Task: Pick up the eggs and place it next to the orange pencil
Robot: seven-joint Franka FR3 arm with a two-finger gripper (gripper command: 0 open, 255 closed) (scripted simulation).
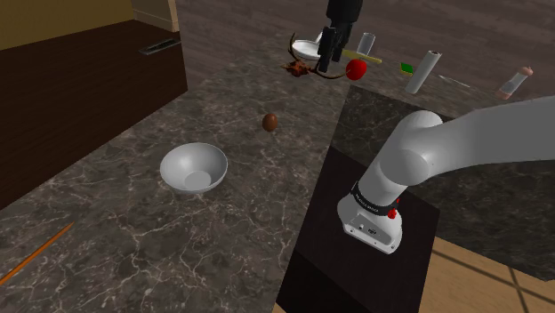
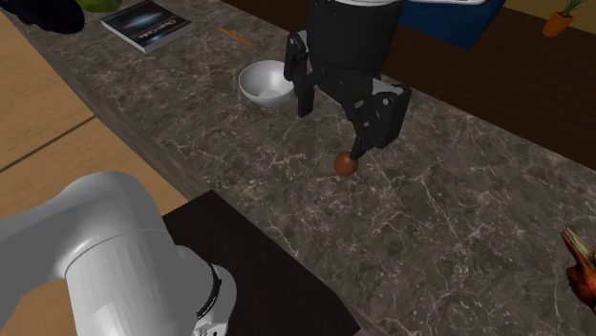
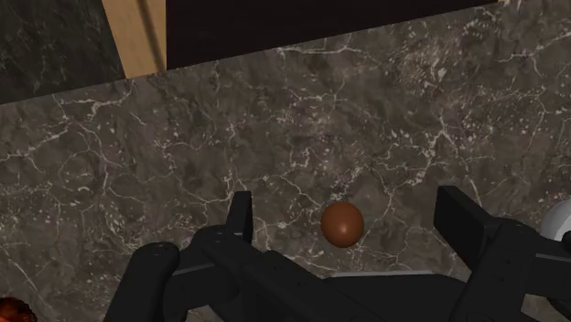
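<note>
A small brown egg lies on the dark marble counter. My black gripper hangs open well above it. In the wrist view the egg sits on the counter between the two spread fingers, and neither one touches it. The thin orange pencil lies far from the egg, near the counter's end beyond a white bowl, at the shoulder view's lower left.
The white bowl stands between egg and pencil. A book lies past the pencil. A brown object, a red ball and pale cylinders lie at the counter's other end. My dark stand adjoins the counter.
</note>
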